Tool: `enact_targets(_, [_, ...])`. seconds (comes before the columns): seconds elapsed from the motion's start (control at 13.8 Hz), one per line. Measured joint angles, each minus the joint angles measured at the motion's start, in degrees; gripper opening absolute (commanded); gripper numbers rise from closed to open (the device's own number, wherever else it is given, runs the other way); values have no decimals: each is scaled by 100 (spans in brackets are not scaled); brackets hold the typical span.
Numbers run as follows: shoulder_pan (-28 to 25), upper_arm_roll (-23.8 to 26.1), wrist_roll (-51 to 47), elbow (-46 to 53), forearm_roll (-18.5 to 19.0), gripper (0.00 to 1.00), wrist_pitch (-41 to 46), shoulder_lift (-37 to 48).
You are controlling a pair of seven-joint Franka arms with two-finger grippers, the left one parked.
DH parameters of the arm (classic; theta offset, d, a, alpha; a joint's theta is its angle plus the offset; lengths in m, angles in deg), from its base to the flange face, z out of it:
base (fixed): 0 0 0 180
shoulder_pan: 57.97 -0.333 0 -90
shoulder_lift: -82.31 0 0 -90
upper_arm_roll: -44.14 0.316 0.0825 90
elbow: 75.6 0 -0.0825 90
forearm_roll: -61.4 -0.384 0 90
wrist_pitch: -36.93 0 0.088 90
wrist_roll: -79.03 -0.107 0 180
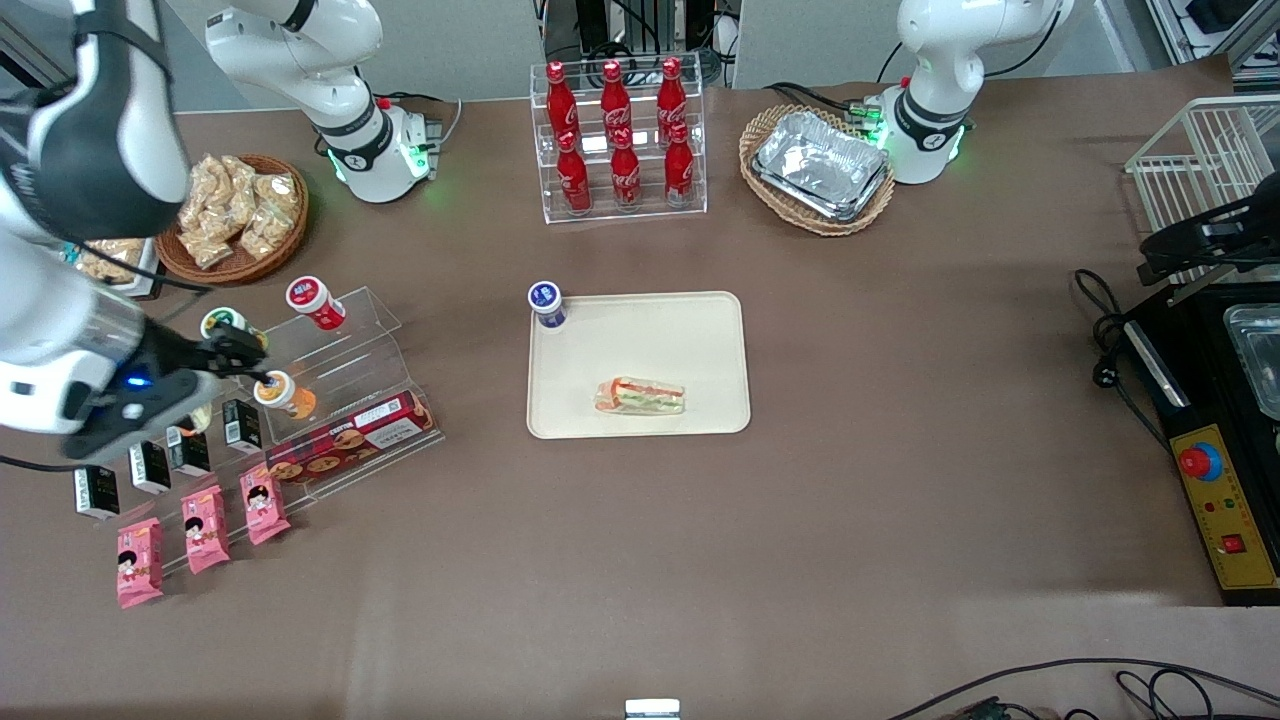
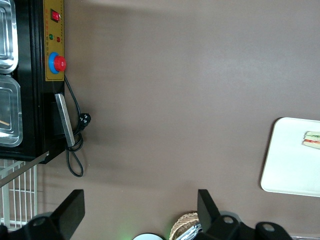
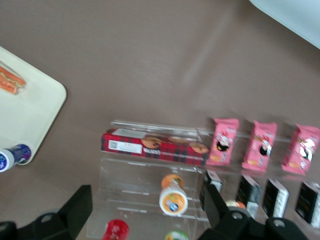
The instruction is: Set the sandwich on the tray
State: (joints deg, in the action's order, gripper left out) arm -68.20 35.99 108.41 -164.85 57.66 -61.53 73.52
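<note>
One wrapped wedge sandwich (image 1: 640, 396) lies flat on the cream-beige tray (image 1: 700, 330), close to the tray's edge nearest the front camera. It also shows in the right wrist view (image 3: 10, 80) on the tray (image 3: 37, 107), and in the left wrist view (image 2: 313, 140) on the tray (image 2: 287, 167). My gripper (image 1: 240, 358) hangs open and empty above the clear acrylic rack of small cups (image 3: 172, 197), toward the working arm's end of the table and well apart from the tray. In the right wrist view the gripper (image 3: 147, 210) has its fingers wide apart. No second sandwich is in view.
A blue-lidded cup (image 1: 547, 303) stands at the tray's corner. A red cookie box (image 1: 350, 440), black cartons and pink packets (image 1: 205, 525) lie by the rack. A cola bottle stand (image 1: 620, 130), a wicker basket of foil trays (image 1: 820, 165) and a snack basket (image 1: 235, 215) sit farther back. A black machine (image 1: 1215, 470) stands at the parked arm's end.
</note>
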Motion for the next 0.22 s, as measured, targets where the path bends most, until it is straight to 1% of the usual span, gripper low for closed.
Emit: enact_targets(0.22, [26, -514, 0, 173, 2, 100, 255, 79])
